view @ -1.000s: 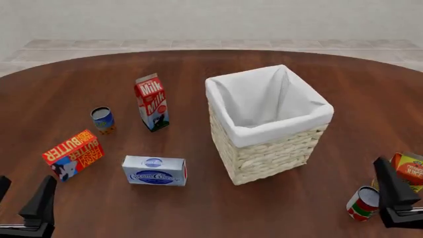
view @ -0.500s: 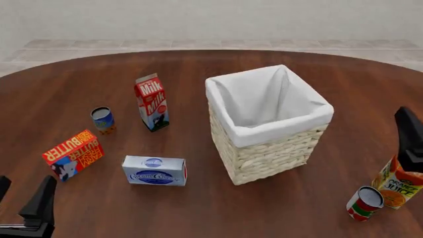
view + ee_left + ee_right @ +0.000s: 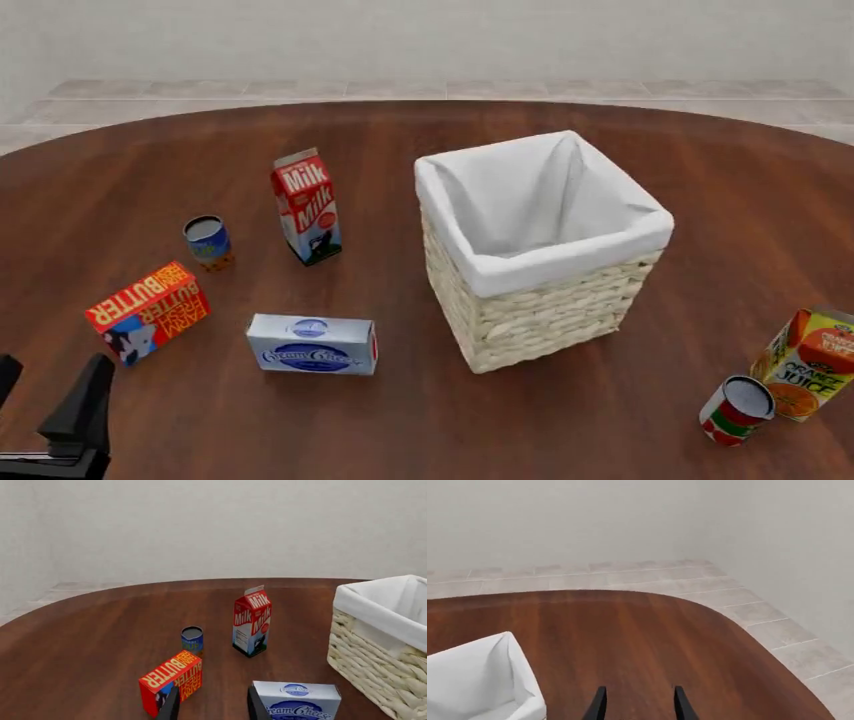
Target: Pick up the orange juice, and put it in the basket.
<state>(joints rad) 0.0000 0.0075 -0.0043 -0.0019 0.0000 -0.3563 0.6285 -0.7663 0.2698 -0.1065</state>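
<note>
- Left gripper [image 3: 47, 415] hangs low at the near left edge of the front view, its dark fingers [image 3: 168, 705] apart with nothing between them; in the left wrist view they frame the gap between the butter box and the cream cheese box.
- Right gripper [image 3: 636, 705] shows only in its own wrist view, out of the front view; its two dark fingertips stand apart and hold nothing, above bare brown surface [image 3: 647, 640] with a corner of the basket's white lining beside them.
- Orange juice [image 3: 810, 363] stands upright on the surface, to the right of the basket and nearer the camera, close to the right edge of the front view, red top up and the fruit picture facing the camera.
- A red, white and green can [image 3: 735, 409] sits just beside the orange juice, on its left and a little nearer; whether they touch I cannot tell.
- Basket [image 3: 561, 300], woven and lined in white cloth, stands near the middle of the surface, with nothing visible inside.
- Left of the basket: the milk carton [image 3: 306, 207] upright, and a small blue can [image 3: 206, 240] further left.
- Cream cheese box [image 3: 312, 344] lies to the basket's near left; the butter box [image 3: 147, 310] is further left, tilted.
</note>
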